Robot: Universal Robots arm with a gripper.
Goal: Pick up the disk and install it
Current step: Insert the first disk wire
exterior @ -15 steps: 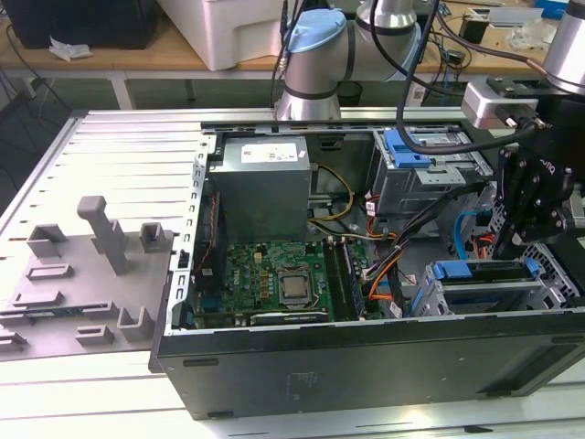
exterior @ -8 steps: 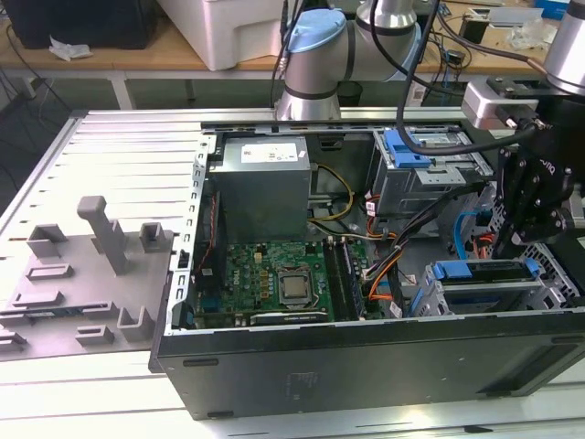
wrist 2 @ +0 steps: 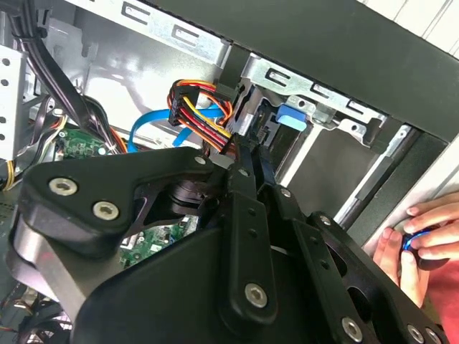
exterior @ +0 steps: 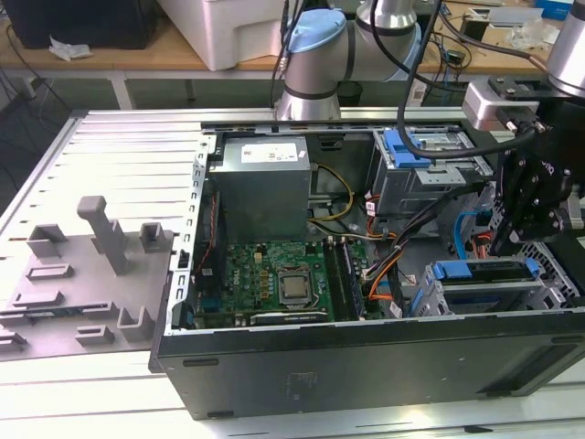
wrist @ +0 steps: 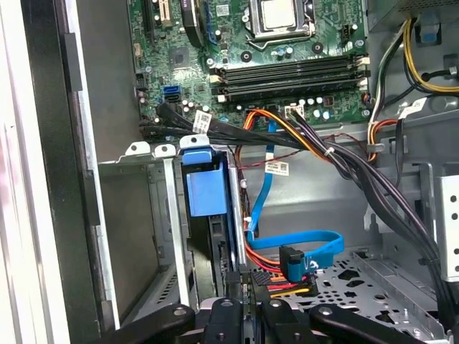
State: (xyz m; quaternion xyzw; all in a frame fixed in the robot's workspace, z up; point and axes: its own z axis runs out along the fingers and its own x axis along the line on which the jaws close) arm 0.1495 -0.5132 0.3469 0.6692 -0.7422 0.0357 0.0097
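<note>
Gripper [wrist: 245, 312] over disk [wrist: 208, 192], edge-up in cage [wrist: 163, 215]

Bare metal cage [wrist: 175, 229]; glossy blue cable [wrist: 308, 236]

— How many drive cages [exterior: 430, 183] does the exterior view show?
— Two, at two and three o'clock of the one motherboard [exterior: 265, 274].
— Power-supply boxes [exterior: 265, 187]?
— One; also one processor [exterior: 294, 288], one arm [exterior: 315, 55] and one gripper [exterior: 505, 245].
</note>
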